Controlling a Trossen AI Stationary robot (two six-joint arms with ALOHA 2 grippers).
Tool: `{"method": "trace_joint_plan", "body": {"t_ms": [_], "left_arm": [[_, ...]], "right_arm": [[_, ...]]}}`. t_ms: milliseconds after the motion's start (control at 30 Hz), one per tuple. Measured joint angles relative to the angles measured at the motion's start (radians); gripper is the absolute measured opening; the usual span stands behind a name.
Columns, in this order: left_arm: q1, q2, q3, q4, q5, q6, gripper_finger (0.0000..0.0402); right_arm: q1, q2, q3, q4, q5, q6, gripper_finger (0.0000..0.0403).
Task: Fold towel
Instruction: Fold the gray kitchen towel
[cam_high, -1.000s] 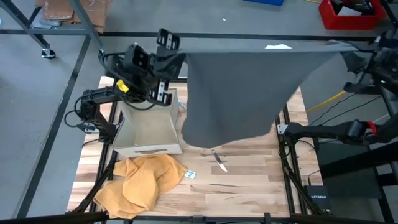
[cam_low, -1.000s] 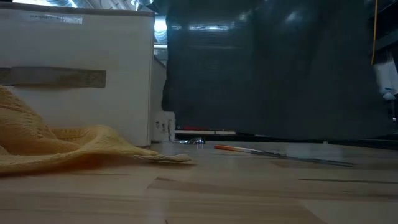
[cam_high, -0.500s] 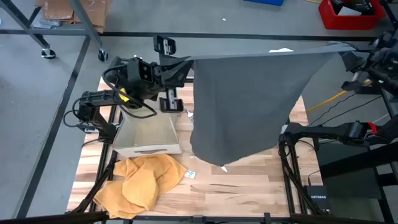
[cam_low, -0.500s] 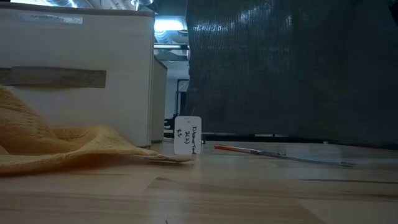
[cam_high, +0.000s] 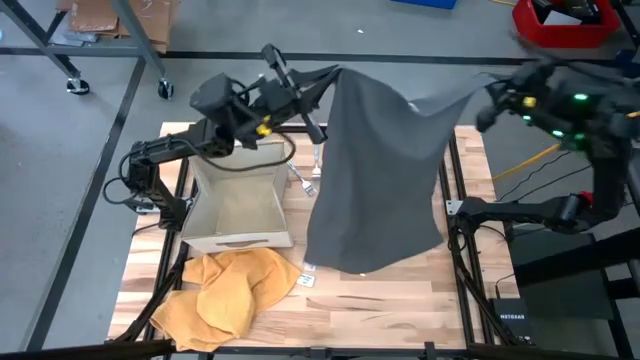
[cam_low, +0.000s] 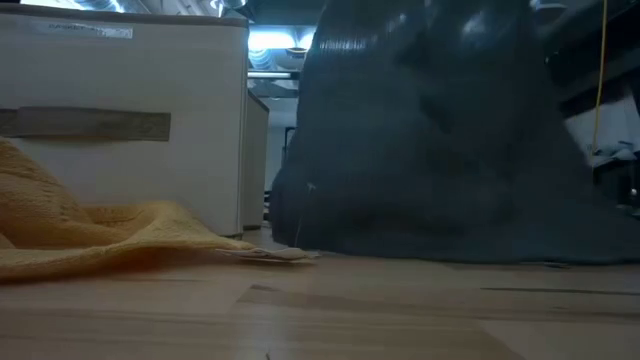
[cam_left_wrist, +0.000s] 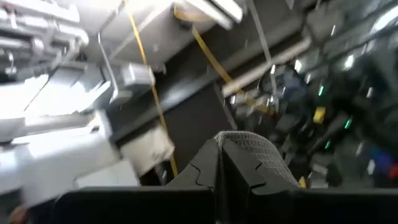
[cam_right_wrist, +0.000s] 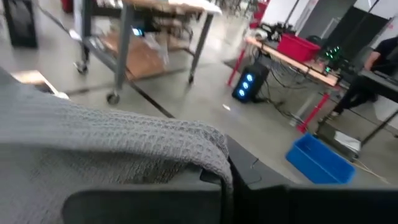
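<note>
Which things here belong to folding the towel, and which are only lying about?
Job: grey towel, left gripper and right gripper, each shut on a top corner.

Lying about: yellow cloth, white box.

You have a dark grey towel (cam_high: 375, 180) with a fine waffle weave that shows pale grey up close, beside a crumpled mustard-yellow knitted cloth (cam_high: 225, 293). Your cream-white open box (cam_high: 238, 205) carries a tan strip on its front, and the table (cam_high: 390, 310) is pale wood planks with darker grain
</note>
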Motion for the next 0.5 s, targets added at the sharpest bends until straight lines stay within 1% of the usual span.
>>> {"method": "trace_joint_plan", "body": {"t_ms": [100, 233, 300, 400, 500], "left_arm": [[0.040, 0.000, 0.000, -0.112, -0.036, -0.026, 0.0000], [0.096, 0.002, -0.001, -0.225, -0.071, -0.047, 0.0000], [0.126, 0.002, -0.001, -0.259, -0.074, -0.070, 0.0000], [0.164, 0.002, -0.001, -0.310, -0.076, -0.123, 0.0000], [0.186, 0.002, -0.001, -0.399, -0.077, -0.188, 0.0000]], "right_arm": [[0.000, 0.003, -0.090, 0.037, 0.054, -0.027, 0.0000], [0.000, 0.011, -0.175, 0.046, 0.202, -0.087, 0.0000], [0.000, 0.012, -0.203, 0.048, 0.248, -0.098, 0.0000], [-0.001, 0.014, -0.235, 0.047, 0.252, -0.098, 0.0000], [0.000, 0.014, -0.253, 0.032, 0.250, -0.097, 0.0000]]}}
